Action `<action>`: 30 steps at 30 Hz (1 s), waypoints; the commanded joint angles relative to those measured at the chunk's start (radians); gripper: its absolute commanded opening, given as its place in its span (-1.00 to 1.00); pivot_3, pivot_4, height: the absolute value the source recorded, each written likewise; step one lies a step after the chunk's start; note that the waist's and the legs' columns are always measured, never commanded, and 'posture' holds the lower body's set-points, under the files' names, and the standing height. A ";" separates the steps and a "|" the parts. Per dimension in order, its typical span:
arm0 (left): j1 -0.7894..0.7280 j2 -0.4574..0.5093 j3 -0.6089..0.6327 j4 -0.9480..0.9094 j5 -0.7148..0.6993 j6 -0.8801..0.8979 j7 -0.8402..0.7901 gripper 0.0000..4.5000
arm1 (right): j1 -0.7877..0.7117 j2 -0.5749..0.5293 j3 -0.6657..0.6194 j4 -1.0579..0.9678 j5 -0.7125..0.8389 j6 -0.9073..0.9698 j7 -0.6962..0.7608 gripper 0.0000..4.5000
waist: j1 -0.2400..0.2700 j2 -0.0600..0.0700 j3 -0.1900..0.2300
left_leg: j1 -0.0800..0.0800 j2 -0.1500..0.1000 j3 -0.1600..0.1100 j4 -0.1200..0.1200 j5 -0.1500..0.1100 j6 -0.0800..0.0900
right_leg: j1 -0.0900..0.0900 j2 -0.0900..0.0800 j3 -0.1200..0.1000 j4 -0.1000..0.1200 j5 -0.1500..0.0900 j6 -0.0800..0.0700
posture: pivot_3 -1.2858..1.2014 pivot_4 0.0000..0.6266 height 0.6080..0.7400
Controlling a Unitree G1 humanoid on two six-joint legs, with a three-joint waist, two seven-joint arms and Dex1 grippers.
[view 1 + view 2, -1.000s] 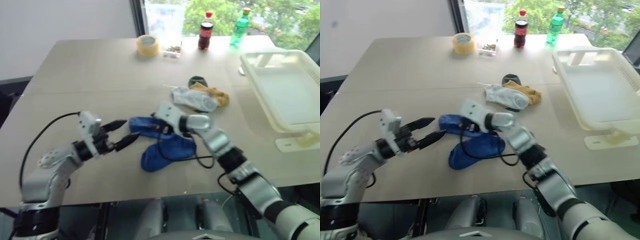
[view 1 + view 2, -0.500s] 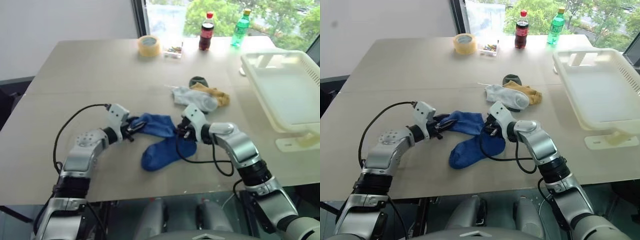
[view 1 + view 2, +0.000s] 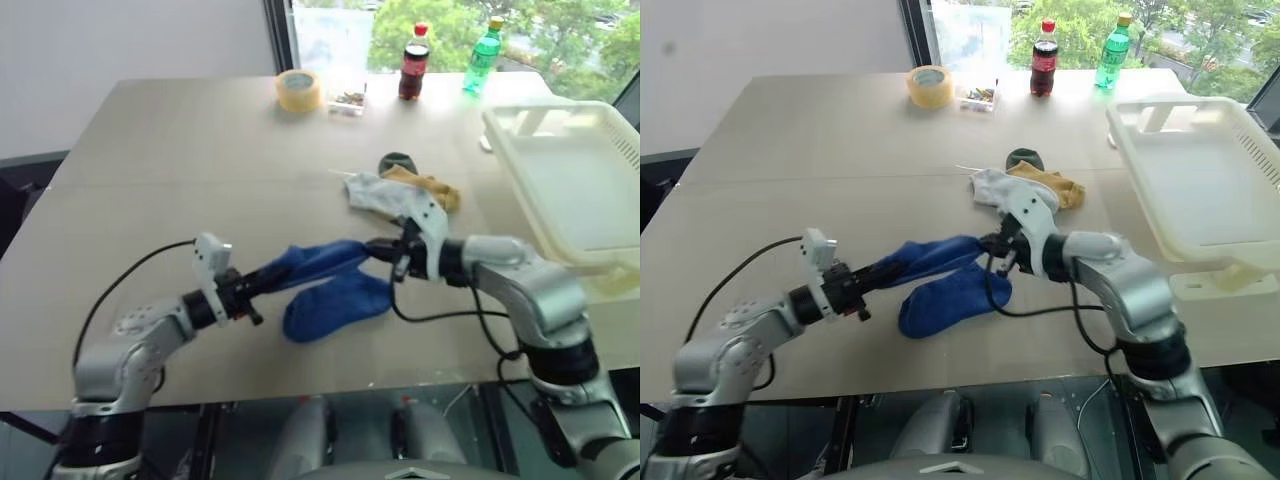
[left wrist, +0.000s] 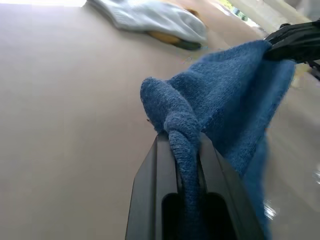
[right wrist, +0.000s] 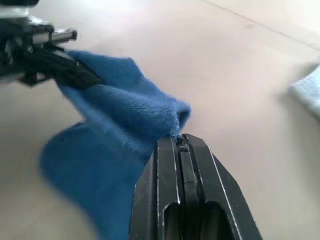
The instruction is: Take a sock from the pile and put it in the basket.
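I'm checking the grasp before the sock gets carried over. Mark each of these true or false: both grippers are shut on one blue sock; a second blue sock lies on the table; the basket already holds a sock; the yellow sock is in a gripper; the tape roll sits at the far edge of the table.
1. Both the left gripper and the right gripper are shut on one blue sock: true.
2. A second blue sock lies on the table: true.
3. The basket already holds a sock: false, no sock shows in it.
4. The yellow sock is in a gripper: false, it lies in the pile.
5. The tape roll sits at the table's far edge: true.
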 commanded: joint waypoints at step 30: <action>0.327 -0.071 -0.036 -0.231 0.031 -0.136 0.059 -0.04 | 0.158 -0.143 0.041 0.016 0.001 -0.227 -0.104 -0.23 | 0.002 0.000 0.000 | 0.001 0.001 0.001 0.000 -0.001 0.001 | 0.001 0.002 0.000 -0.001 0.000 -0.001 | 0.03 -0.52 1.00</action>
